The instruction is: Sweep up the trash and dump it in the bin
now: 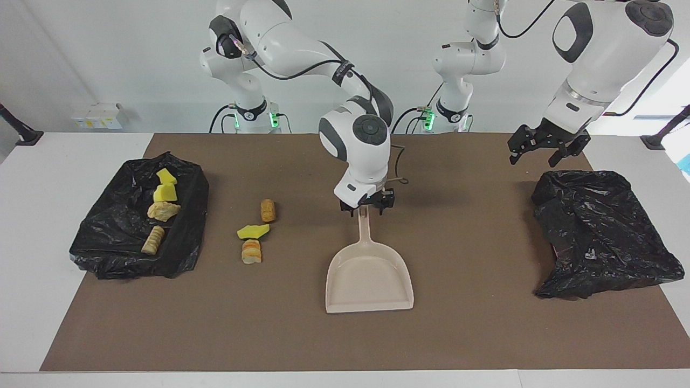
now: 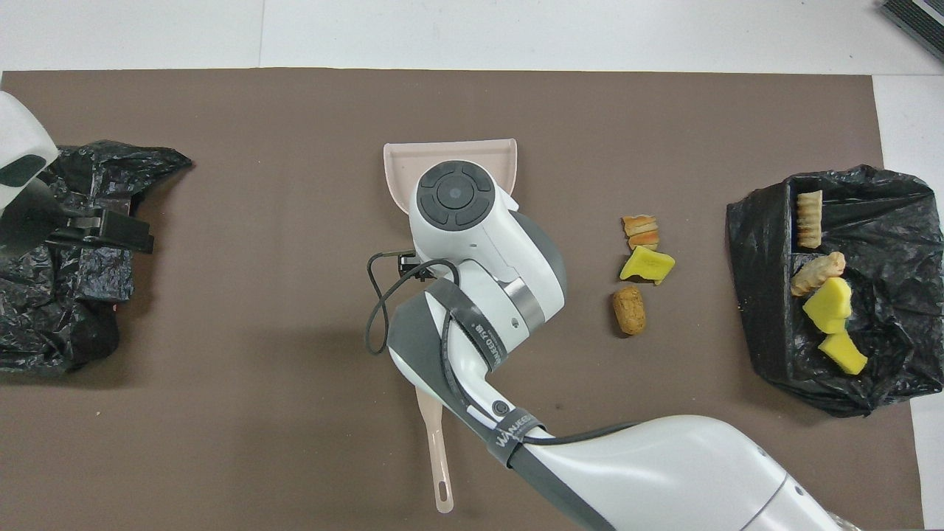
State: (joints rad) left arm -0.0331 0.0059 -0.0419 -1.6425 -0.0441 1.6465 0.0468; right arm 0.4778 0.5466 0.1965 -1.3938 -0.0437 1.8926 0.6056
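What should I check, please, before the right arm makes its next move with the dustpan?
1. Dustpan flat on the mat: ok.
2. Right gripper gripping the handle: not ok, it is open at the handle's end.
3. Left gripper out of the way: ok, open, waiting by the crumpled black bag.
4. Mat swept: not ok, three trash pieces lie beside the bin.
5. Bin ready: ok, four pieces inside.
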